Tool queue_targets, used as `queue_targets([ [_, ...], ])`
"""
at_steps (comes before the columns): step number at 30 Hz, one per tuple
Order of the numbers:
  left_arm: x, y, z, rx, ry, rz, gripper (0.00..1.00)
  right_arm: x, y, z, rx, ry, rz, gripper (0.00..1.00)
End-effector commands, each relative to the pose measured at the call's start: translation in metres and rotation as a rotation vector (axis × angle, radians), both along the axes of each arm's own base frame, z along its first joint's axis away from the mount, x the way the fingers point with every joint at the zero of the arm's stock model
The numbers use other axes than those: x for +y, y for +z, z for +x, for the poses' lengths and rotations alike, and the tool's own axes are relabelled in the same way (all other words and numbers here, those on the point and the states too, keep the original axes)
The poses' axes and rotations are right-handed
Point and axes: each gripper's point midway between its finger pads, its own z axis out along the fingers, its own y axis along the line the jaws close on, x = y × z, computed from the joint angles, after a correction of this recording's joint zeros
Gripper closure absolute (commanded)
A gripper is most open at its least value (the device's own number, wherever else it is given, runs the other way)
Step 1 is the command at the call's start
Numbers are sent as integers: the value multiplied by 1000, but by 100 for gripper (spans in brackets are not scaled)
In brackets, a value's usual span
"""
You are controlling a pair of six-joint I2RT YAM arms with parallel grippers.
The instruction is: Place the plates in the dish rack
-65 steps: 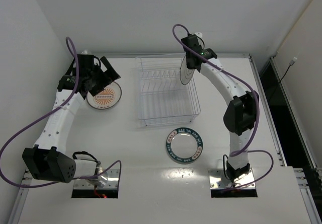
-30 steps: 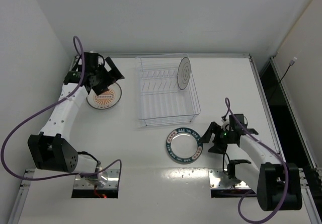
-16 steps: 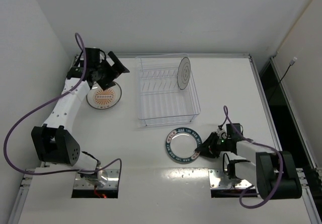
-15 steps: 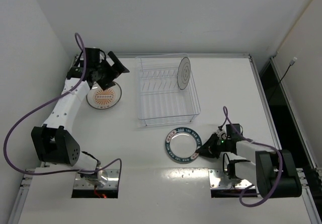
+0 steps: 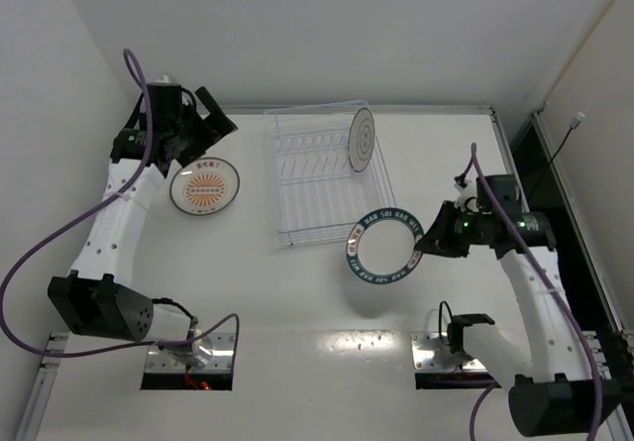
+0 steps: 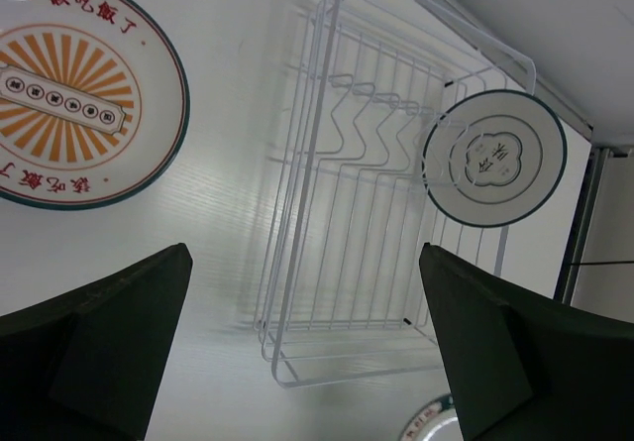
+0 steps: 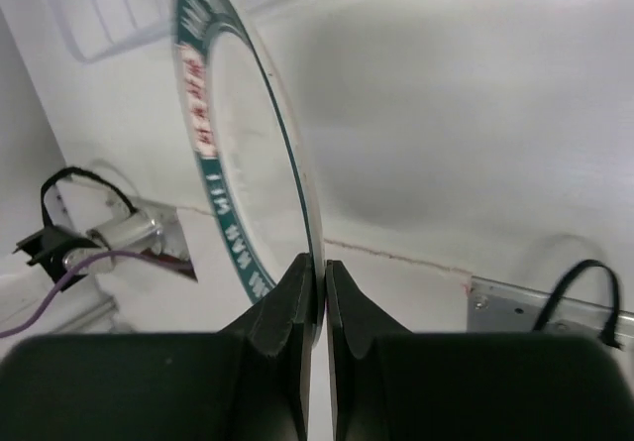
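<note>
Top external: my right gripper (image 5: pixel 428 244) is clamped on the right edge of the blue-rimmed plate (image 5: pixel 386 250). The plate is tilted, just off the near right corner of the dish rack (image 5: pixel 297 231), with its shadow on the table (image 5: pixel 248 292) below it, so it looks lifted clear. The ringed plate (image 5: pixel 363 140) stands on edge in the rack's far right part. The sunburst plate (image 5: pixel 205 185) lies flat on the table, left of the rack and apart from it. My left gripper (image 5: pixel 206 136) hangs above that plate's far edge, fingers spread wide, nothing in them.

Left wrist: my left gripper (image 6: pixel 304 258) has both dark fingers (image 6: pixel 119 352) set far apart at the bottom corners, holding nothing. Sunburst plate (image 6: pixel 69 114) is flat at upper left. Dish rack (image 6: pixel 357 253) runs through the middle, tines visible. Ringed plate (image 6: pixel 494 157) is upright at the rack's right side, face to the camera. A sliver of the blue-rimmed plate (image 6: pixel 436 426) shows at the bottom edge.

Right wrist: my right gripper (image 7: pixel 317 292) is pinched tight, fingers (image 7: pixel 282 342) on either side of the thin rim of the blue-rimmed plate (image 7: pixel 238 134). The plate rises edge-on from the fingers. A corner of the dish rack (image 7: pixel 109 15) sits at top left, white table (image 7: pixel 446 114) behind.
</note>
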Motion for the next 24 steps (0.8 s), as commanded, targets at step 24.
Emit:
queue_targets([
  [24, 33, -13, 39, 69, 146, 136, 0, 1, 214, 344, -792, -237, -565, 100],
])
